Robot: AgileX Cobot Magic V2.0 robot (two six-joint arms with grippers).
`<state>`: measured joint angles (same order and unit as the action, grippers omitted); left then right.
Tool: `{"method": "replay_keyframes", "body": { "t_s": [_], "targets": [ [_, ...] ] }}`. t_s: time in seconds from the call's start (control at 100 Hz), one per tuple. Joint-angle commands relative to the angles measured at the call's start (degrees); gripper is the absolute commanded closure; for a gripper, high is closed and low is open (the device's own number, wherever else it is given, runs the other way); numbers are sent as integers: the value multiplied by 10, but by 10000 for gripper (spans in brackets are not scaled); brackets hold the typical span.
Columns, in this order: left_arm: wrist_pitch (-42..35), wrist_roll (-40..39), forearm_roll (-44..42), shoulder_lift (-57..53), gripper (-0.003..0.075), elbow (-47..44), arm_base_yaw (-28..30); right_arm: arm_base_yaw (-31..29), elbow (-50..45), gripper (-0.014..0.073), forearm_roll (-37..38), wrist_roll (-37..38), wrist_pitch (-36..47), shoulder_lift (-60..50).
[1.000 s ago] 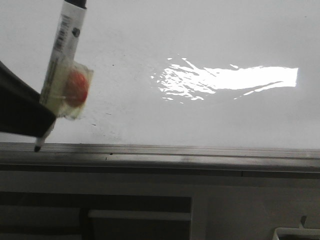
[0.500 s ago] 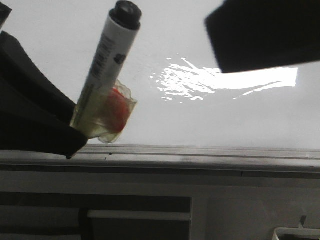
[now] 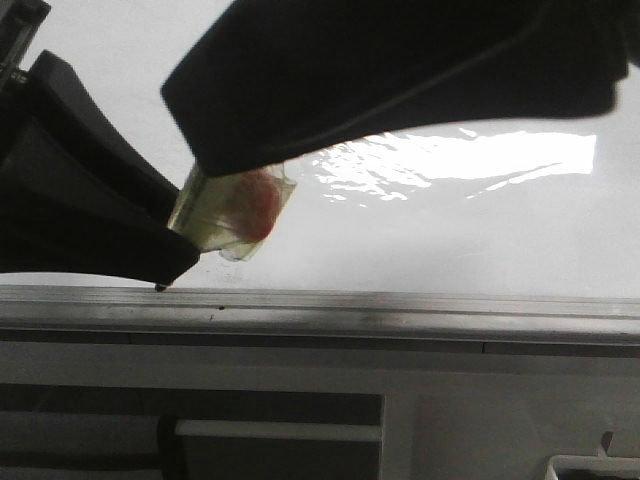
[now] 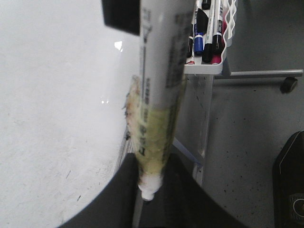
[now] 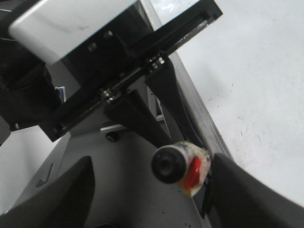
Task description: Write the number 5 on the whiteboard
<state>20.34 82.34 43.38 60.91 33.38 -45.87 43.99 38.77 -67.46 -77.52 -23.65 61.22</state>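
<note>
The whiteboard is glossy white with a bright glare patch and a grey frame rail along its near edge. No number 5 shows on it, only small dark specks. My left gripper is shut on a white marker wrapped in yellowish tape with a red patch. The marker tip sits at the rail. My right gripper is open, its fingers on either side of the marker's black cap. In the front view it is a dark mass hiding the marker's top.
A white wire basket with several markers hangs off the board's side, above a grey floor and a caster wheel. Below the rail are grey cabinet panels. The whiteboard also shows in the right wrist view.
My right gripper has come in from the upper right and now covers the marker's top. My left gripper has carried the marker to the right and leaned it over more.
</note>
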Motion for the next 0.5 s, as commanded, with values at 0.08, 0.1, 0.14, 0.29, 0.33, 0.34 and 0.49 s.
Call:
{"method": "replay_keyframes", "body": {
  "t_s": [0.08,0.1,0.14,0.29,0.33,0.34,0.49],
  "targets": [
    [-24,-1,2,-5,740,20,-5,2,42,134,-28,-6,-8,17],
    [-24,-1,2,-5,740,20,-5,2,44,134,-29,-6,-11,19],
    [-24,-1,2,-5,740,20,-5,2,50,134,-29,-6,-16,23],
    [-30,-1,2,-5,740,20,-5,2,59,134,-32,-6,-26,44],
    [-30,-1,2,-5,740,20,-5,2,59,134,-32,-6,-26,48],
    [-30,-1,2,-5,740,20,-5,2,59,134,-32,-6,-26,48],
    [-30,-1,2,-5,740,20,-5,2,59,159,-32,-6,-24,64]
  ]
}}
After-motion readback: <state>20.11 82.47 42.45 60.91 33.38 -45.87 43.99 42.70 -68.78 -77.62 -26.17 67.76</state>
